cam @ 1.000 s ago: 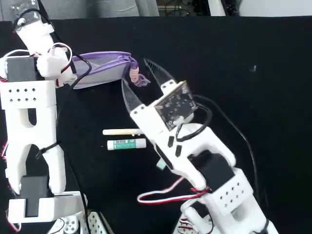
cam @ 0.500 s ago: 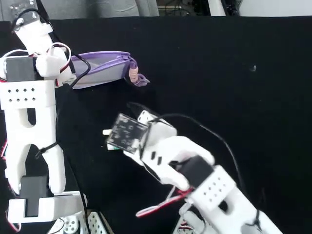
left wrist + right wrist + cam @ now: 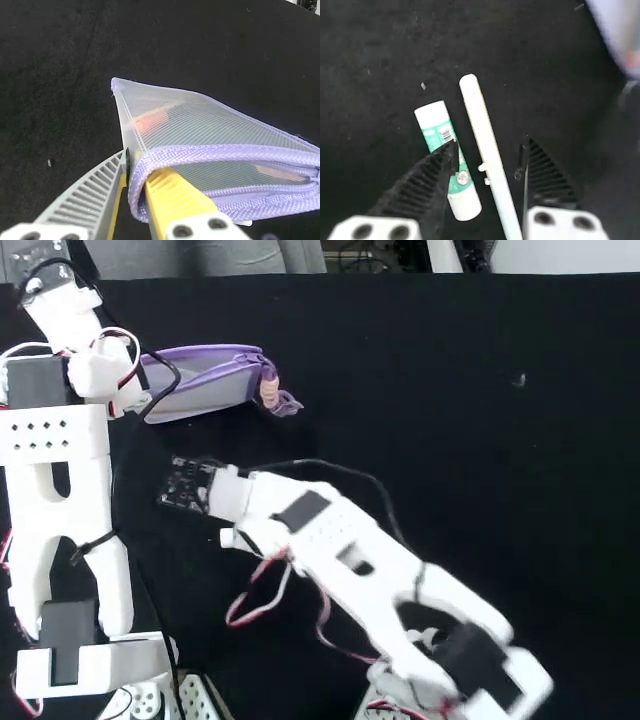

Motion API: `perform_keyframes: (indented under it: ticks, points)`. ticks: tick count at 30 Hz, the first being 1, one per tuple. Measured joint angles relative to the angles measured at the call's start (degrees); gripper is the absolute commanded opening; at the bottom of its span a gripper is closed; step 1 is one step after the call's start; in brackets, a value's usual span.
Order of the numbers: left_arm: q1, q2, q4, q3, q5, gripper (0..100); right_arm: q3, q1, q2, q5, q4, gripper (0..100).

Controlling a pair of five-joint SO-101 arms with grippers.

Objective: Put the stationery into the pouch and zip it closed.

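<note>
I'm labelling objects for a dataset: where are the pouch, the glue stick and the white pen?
pouch [image 3: 200,120], left wrist view, on its clear ribbed side.
glue stick [image 3: 436,131], right wrist view, on its green label.
white pen [image 3: 481,135], right wrist view, mid barrel.

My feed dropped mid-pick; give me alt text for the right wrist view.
The right gripper hangs open over a white pen on the black table, straddling it. A green-and-white tube lies alongside the pen, partly behind one fingertip.

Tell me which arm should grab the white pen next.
Right. The right gripper, open, hangs over the white pen with a finger on each side, the glue stick beside it. The left gripper is shut on the pouch edge, so it is occupied.
</note>
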Motion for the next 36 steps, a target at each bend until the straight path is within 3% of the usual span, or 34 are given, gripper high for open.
perform_keyframes:
  ticks: [12, 17, 21, 22, 36]
  points:
    - [0.0, 0.0, 0.0, 0.0, 0.0, 3, -14.6, 0.0, 20.5, 1.4, 0.0, 18.8]
    - [0.0, 0.0, 0.0, 0.0, 0.0, 3, -24.5, 0.1, 29.1, 3.4, 6.6, 17.9]
    - [0.0, 0.0, 0.0, 0.0, 0.0, 3, -33.7, 0.1, 35.3, 3.5, 13.8, 0.5]
    - [0.0, 0.0, 0.0, 0.0, 0.0, 3, -35.3, 0.3, 36.4, 3.5, 14.9, 1.8]
    - [0.0, 0.0, 0.0, 0.0, 0.0, 3, -40.7, 8.7, 35.0, 3.5, 25.6, 1.1]
